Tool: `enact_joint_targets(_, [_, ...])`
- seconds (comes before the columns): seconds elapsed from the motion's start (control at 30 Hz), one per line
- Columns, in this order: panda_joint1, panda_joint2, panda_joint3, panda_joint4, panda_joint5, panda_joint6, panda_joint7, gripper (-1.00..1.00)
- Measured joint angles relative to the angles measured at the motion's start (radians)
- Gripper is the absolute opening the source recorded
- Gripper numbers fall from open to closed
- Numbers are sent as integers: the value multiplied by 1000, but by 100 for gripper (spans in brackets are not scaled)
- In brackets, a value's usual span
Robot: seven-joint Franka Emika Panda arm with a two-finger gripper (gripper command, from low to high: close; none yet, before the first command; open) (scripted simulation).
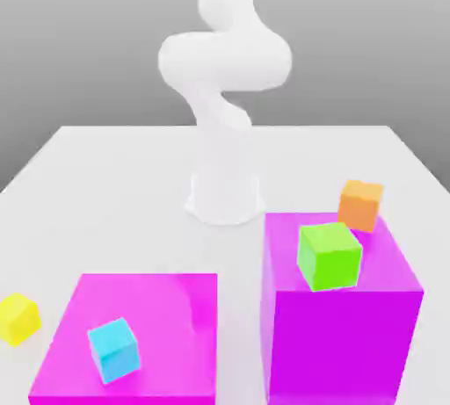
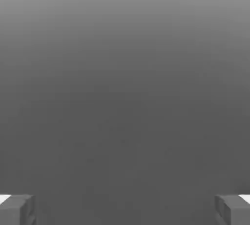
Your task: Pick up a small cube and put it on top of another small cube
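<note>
- White worktop (image 1: 105, 166) carried everything; the arm (image 1: 224, 87) stood upright at its far middle, well apart from both task cubes.
- Magenta blocks (image 1: 338, 307) were obstacles, so the approach was best made from above.
- Orange cube (image 1: 361, 206) sat on the tall block.
- Yellow cube (image 1: 18, 318) lay near the exterior view's left edge, the first target.
- Pincer (image 2: 125, 209) stood wide, holding nothing.
</note>
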Motion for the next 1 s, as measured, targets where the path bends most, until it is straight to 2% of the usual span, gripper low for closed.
enact_joint_targets(0.3, [-33,329,-176,-41,67,120,-106,0])
enact_joint_targets(0.6, [-113,658,-317,-81,181,235,-245,0])
enact_joint_targets(0.9, [-260,984,-360,-119,268,354,-363,0])
enact_joint_targets(1.0, [-317,1093,-305,-101,340,424,-421,0])
